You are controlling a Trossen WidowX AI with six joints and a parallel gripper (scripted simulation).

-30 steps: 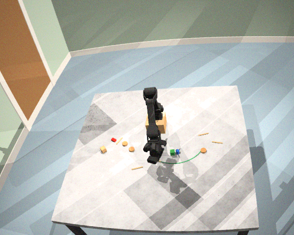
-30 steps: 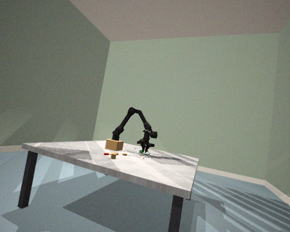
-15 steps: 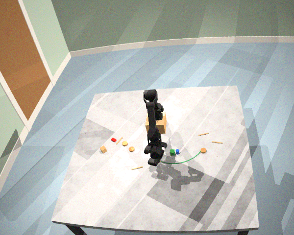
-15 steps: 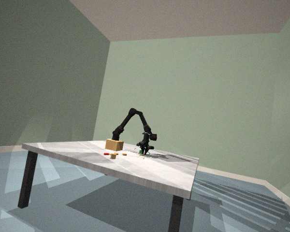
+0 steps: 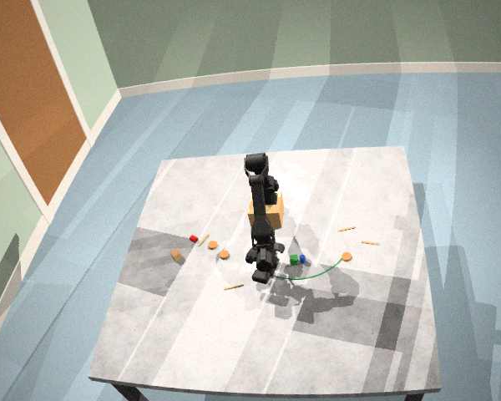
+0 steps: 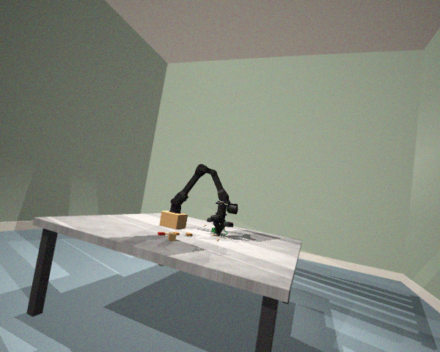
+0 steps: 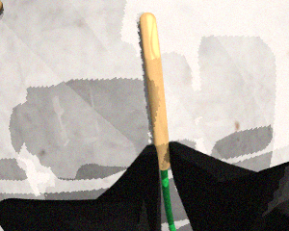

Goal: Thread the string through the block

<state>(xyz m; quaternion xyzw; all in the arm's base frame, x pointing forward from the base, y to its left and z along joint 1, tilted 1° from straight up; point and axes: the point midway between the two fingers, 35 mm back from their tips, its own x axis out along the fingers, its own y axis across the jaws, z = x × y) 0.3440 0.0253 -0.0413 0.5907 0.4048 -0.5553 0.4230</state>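
Observation:
My gripper (image 5: 264,276) (image 6: 218,233) (image 7: 162,151) is shut on the string's wooden stick (image 7: 153,72), at the end where the string joins it. The rest of the stick points away from the fingers, low over the table; the arm hides it in the top view. The green string (image 5: 302,278) (image 7: 168,197) curves right to its round button (image 5: 346,256). A small wooden block (image 5: 175,255) (image 6: 171,237) lies at the left. A big wooden block (image 5: 275,217) (image 6: 172,220) stands by the arm's base. No hole shows in either.
A green cube (image 5: 294,260) and blue piece (image 5: 302,259) are just right of the gripper. Two loose buttons (image 5: 212,244) (image 5: 224,254), a red piece (image 5: 193,238) and a stick (image 5: 203,240) lie left. Other sticks (image 5: 234,286) (image 5: 346,229) (image 5: 370,242) lie farther apart.

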